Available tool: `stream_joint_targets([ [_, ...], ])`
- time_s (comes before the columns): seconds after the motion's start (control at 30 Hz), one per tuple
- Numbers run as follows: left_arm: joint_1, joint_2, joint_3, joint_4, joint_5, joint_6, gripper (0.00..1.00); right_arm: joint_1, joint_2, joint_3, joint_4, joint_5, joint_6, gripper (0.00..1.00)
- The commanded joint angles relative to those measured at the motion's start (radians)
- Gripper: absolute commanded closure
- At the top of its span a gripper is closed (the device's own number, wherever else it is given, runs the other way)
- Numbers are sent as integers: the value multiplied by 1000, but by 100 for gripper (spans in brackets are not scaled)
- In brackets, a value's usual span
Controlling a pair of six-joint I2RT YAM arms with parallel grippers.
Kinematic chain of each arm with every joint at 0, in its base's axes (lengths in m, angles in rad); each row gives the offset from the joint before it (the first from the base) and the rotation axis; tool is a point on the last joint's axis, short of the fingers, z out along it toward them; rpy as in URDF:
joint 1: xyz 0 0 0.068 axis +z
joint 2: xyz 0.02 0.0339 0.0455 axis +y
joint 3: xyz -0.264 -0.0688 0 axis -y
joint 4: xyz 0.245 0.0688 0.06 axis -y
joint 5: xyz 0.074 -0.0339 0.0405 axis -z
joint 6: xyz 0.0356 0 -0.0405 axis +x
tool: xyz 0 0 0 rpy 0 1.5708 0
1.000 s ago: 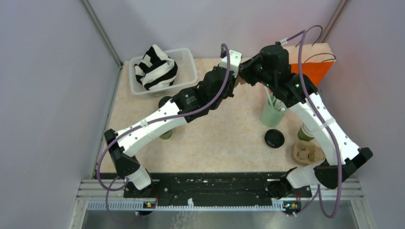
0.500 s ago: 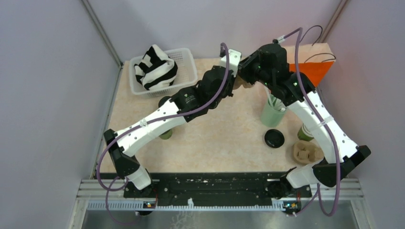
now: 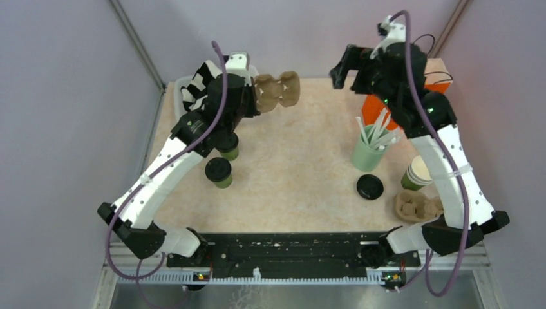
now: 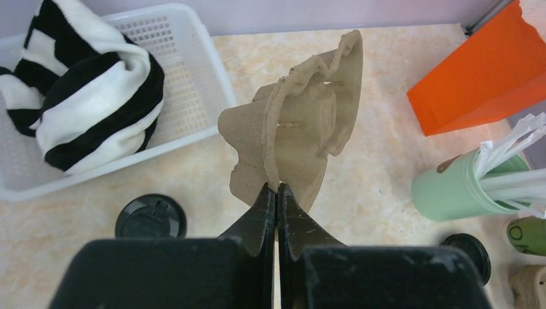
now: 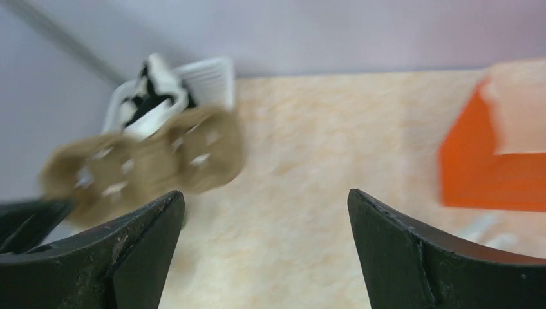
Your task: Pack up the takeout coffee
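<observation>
- Together on the left half of the table (image 3: 296, 174) we see the front cup (image 3: 218, 171) and the rear cup (image 3: 229, 153), both lidded, the rear one partly under our left arm.
- At the right edge stands an open cup (image 3: 418, 172), with a loose lid (image 3: 370, 187) near it.
- Our left arm reaches up and back; its gripper (image 4: 277, 193), above and behind the lidded cups, pinches the rim of a pulp carrier (image 4: 302, 135) beside the basket (image 4: 193, 77).
- Our right gripper (image 3: 341, 67) hangs high by the orange bag (image 3: 372, 111), jaws spread, gripping nothing, well apart from every cup.
- We find the pale marks on the open cup too small to read.
</observation>
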Motion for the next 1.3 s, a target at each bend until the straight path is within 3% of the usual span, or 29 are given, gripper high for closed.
stream_joint_targets([
  [0.0, 18, -117, -62, -63, 22, 5, 100, -205, 124, 161, -130, -17, -218, 4],
  [0.23, 22, -216, -151, -80, 82, 91, 100, -310, 466, 442, -284, 175, -381, 6],
  [0.5, 22, -214, -127, -89, 92, 198, 100, -371, 655, 455, -238, 317, -461, 18],
  [0.67, 23, -221, -144, -86, 80, 206, 100, -377, 693, 443, -219, 321, -482, 29],
  [0.77, 25, -222, -149, -78, 82, 203, 100, -377, 706, 439, -220, 306, -466, 41],
  [0.93, 28, -213, -131, -77, 82, 188, 100, -362, 691, 420, -222, 294, -452, 80],
  [1.03, 29, -215, -125, -88, 68, 155, 100, -329, 660, 391, -214, 302, -443, 97],
  [1.27, 31, -254, -124, -122, 9, 34, 100, -166, 585, 331, -211, 292, -438, 100],
])
